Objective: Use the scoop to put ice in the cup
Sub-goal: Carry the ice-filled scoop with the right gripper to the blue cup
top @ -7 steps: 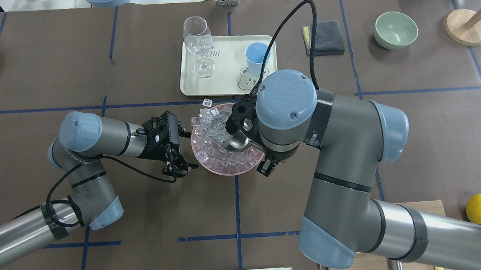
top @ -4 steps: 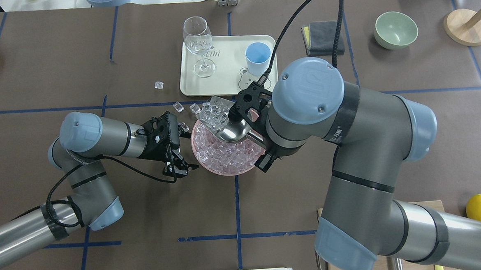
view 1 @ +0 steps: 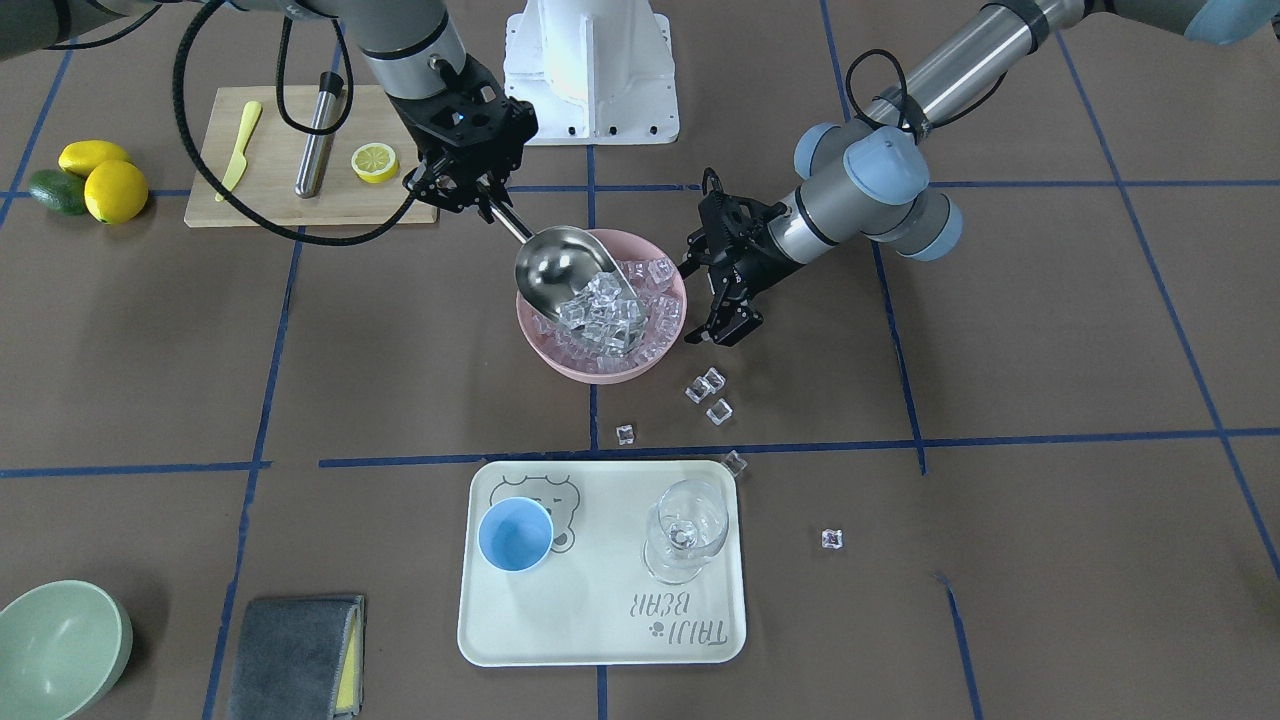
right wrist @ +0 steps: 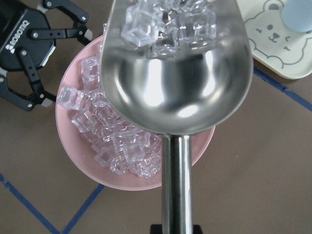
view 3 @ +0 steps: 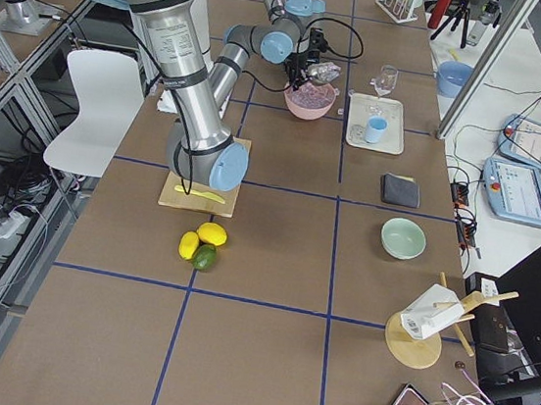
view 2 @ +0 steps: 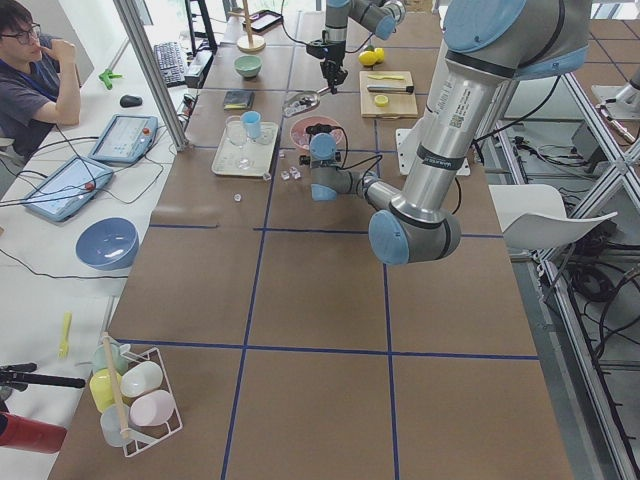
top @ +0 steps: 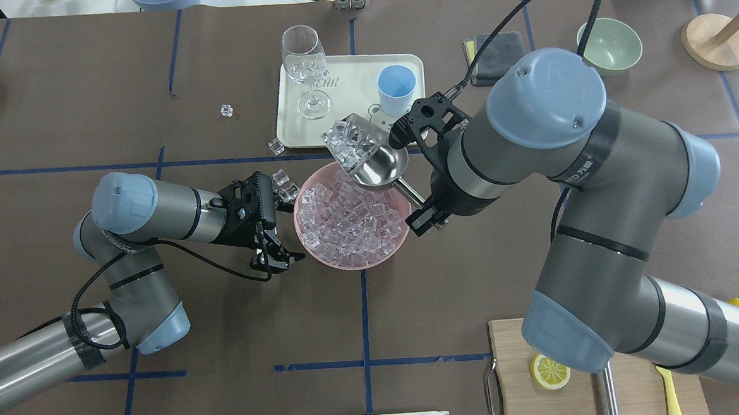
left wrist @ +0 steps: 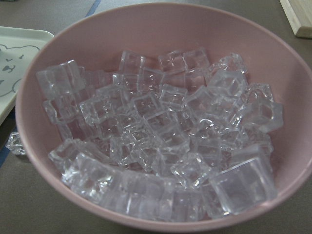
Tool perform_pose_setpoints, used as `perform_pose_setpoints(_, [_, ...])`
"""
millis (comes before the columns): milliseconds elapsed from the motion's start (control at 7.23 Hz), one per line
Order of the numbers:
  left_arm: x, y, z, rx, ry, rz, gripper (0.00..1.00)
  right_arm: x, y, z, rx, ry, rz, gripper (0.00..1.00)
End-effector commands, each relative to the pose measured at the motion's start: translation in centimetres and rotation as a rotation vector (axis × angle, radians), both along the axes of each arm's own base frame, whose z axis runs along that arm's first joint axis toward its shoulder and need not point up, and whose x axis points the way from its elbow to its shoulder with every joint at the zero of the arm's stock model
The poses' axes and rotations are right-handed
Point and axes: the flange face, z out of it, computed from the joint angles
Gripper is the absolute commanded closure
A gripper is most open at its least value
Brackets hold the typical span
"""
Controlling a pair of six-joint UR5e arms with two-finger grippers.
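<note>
Steel, shiny and deep, the scoop (top: 377, 164) carries a heap of ice (top: 351, 139) crowded at its front lip. It hangs over the pink bowl (top: 321, 255). The trough is nearly level, I think so that the cubes do not slide out during the carry. The right gripper (view 1: 486, 202) is clenched on the end of the thin handle, which leaves the whole trough free for pouring.

The cup (top: 396, 87) stands upright on the tray, near the scoop but a little to the side of its mouth. No cube shows inside it, so the pouring step is not yet done. The scoop's mouth looks wider than the cup, so in my judgement a slow tilt right above the cup will be needed.

The left gripper (top: 279, 256) has its fingers spread and grasps nothing. It waits just beside the bowl's rim, probably ready to steady it; I cannot tell if it touches. Several loose cubes (view 1: 708, 386) lie on the brown table between bowl and tray, which shows how easily a heaped load spills.
</note>
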Motion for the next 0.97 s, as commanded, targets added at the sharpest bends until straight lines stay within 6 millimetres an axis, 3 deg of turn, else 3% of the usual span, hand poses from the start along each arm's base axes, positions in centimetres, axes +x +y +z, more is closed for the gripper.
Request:
perform_pose_setpoints(0, [0.0,0.0,0.0,0.0,0.0,0.0,0.0,1.7,-1.6,0.0,-0.135,-0.013,0.109,1.0])
perform_pose_setpoints(553, [0.0,0.0,-0.1,0.001,0.001,0.0,0.0,3.5,-4.3,0.5,-0.284,0.137,0.223,1.0])
perform_pose_setpoints(829, [0.0,0.0,-0.1,0.001,0.001,0.0,0.0,1.6,-6.4,0.0,-0.27,0.23,0.199,1.0])
